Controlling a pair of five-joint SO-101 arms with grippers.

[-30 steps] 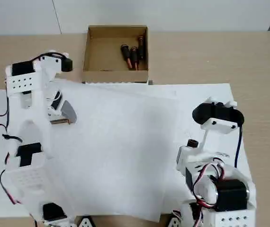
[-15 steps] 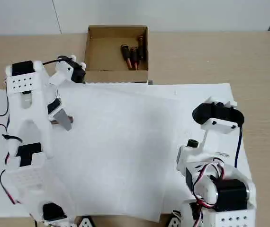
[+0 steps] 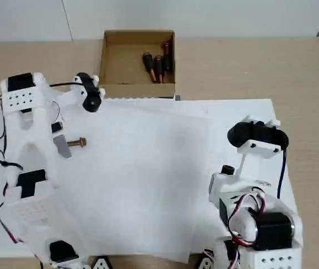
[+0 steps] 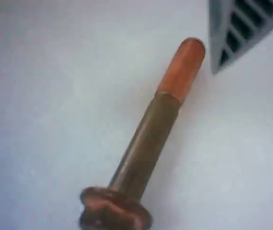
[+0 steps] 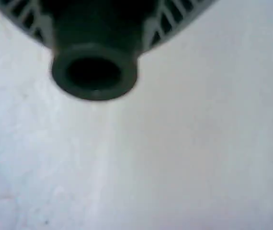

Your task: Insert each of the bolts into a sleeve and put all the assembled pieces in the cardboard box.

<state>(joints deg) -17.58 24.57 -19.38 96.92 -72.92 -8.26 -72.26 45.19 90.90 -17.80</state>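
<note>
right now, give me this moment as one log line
left gripper: open, beside bolt lying free on white sheet | right gripper: shut on sleeve | cardboard box: assembled pieces inside

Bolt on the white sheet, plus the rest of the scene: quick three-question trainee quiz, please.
1. True or false: the bolt lies loose on the white sheet, outside any gripper.
2. What does the right gripper hold? A) a bolt B) a dark sleeve C) nothing
3. Fill in: the cardboard box holds ___ assembled pieces.
Key: 1 true; 2 B; 3 three.
</note>
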